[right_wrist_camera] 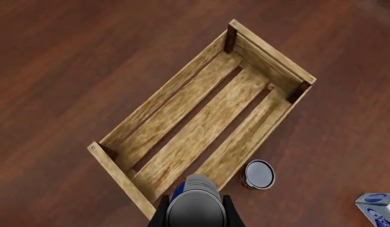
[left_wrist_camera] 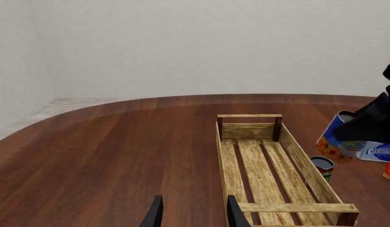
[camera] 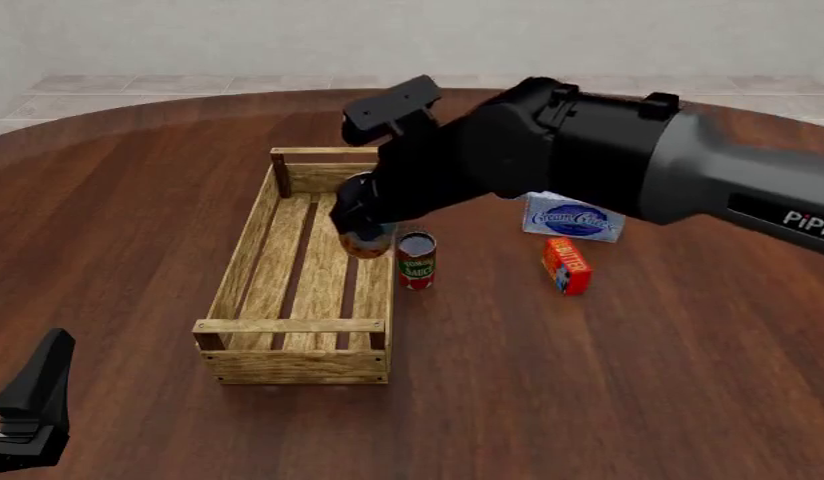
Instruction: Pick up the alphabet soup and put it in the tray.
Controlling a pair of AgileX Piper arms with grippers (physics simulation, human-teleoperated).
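The alphabet soup, a blue and orange can with a pale top, hangs in the air with my right gripper shut on it. It hovers over the right-hand side rail of the tray, a long light-wood slatted crate. The left wrist view shows the can tilted beside the tray, half covered by the dark gripper. My left gripper is open and empty, low at the near left of the table, far from both.
A small red-labelled can stands on the table just right of the tray, close under the held can. A white and blue box and a small orange box lie further right. Nothing lies inside the tray.
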